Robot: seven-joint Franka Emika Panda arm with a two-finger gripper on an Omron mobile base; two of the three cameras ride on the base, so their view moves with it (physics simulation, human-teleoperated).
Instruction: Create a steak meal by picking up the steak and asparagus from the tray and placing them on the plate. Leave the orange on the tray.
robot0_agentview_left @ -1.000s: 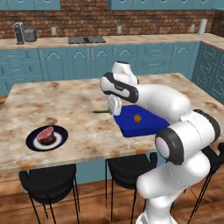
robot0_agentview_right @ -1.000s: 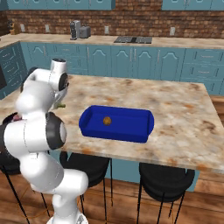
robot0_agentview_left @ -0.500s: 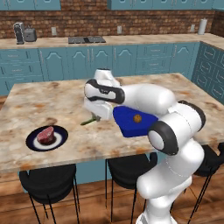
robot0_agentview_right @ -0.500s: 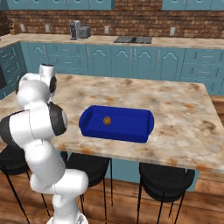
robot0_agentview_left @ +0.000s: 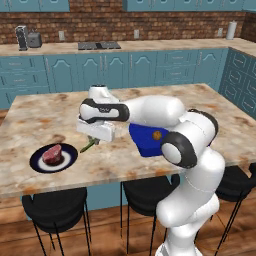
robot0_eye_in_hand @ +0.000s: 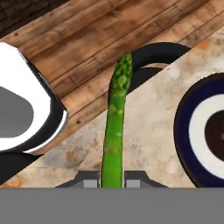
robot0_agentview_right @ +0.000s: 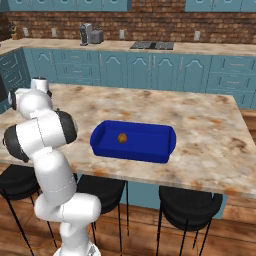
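My gripper is shut on the green asparagus, which hangs tip-down just above the counter, a short way right of the plate. In the hand view the asparagus rises straight from between the fingertips, and the plate's navy rim shows at the right. The pinkish-red steak lies on the plate. The blue tray sits mid-counter with the orange inside; in the left base view the tray is partly behind my arm, with the orange showing.
Black bar stools stand along the counter's near edge; one stool seat shows below the asparagus tip in the hand view. Teal cabinets and a back counter with a cooktop line the far wall.
The arm has swung left from beside the tray toward the plate, carrying the asparagus with it. Steak, tray and orange have stayed put.
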